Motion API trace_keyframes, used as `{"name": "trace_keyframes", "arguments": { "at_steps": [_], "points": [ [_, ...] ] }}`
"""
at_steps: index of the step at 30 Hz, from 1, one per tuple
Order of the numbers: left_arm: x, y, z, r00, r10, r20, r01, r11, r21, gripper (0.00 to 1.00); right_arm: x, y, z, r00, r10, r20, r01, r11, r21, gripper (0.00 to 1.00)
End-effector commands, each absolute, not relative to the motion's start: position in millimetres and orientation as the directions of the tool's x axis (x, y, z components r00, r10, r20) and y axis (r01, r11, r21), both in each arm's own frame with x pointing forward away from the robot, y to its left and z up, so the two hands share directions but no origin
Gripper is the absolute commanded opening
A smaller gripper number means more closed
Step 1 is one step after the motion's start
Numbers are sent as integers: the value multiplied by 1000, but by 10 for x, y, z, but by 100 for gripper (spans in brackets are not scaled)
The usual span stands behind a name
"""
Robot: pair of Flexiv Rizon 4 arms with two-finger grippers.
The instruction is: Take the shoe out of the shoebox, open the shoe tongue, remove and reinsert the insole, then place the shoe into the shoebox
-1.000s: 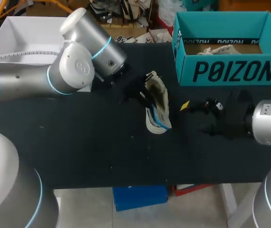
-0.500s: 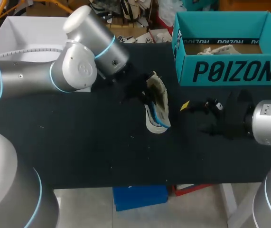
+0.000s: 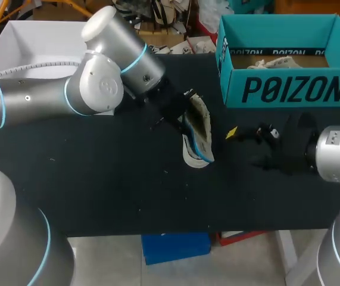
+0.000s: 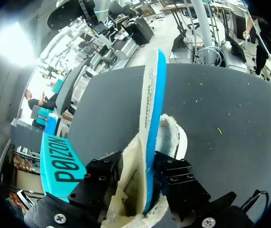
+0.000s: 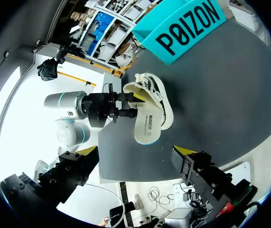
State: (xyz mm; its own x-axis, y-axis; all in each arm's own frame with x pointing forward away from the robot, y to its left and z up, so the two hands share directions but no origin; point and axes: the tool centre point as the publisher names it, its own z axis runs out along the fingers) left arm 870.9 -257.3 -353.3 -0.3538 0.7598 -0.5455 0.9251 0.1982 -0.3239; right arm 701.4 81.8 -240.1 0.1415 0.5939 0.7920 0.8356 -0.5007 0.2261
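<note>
A cream shoe [image 3: 197, 132] with a fleecy lining and a white sole stands upright in the middle of the black table [image 3: 98, 190]. My left gripper [image 3: 178, 113] is at the shoe's far end. In the left wrist view the shoe [image 4: 150, 118] runs out ahead from between the black fingers [image 4: 102, 175], which stand apart on either side of its insole. My right gripper [image 3: 247, 146] hovers open just right of the shoe [image 5: 147, 121] with nothing between its yellow tips [image 5: 185, 151]. The teal shoebox [image 3: 289, 89] stands open at the back right.
A second pale shoe [image 3: 277, 61] lies inside the shoebox. A white bin [image 3: 27, 42] stands at the table's back left, behind my left arm [image 3: 92, 83]. Bare black tabletop stretches in front of the shoe and to the left.
My left arm has pushed right, closer onto the shoe, and its fingers have spread apart. The shoe has shifted slightly. The right arm has kept still.
</note>
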Motion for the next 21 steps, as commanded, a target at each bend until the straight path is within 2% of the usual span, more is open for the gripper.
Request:
{"name": "trace_keyframes", "arguments": {
  "at_steps": [1, 9, 13, 15, 21],
  "points": [
    [8558, -2551, -3457, -338, 768, -545, 929, 179, -324, 41, 6972, 719, -2368, 134, 586, 799, 844, -491, 219, 100],
    [8333, -2521, -3405, -303, 780, -548, 936, 136, -324, 36, 6972, 719, -2368, 134, 586, 799, 844, -491, 219, 100],
    [8281, -2481, -3431, -298, 790, -535, 935, 129, -331, 15, 6972, 719, -2368, 134, 586, 799, 844, -491, 219, 100],
    [8259, -2469, -3439, -297, 795, -529, 933, 123, -338, 0, 6972, 719, -2368, 134, 586, 799, 844, -491, 219, 100],
    [8209, -2457, -3481, -289, 802, -523, 931, 109, -347, 0, 6972, 719, -2368, 134, 586, 799, 844, -491, 219, 100]
  ]
}}
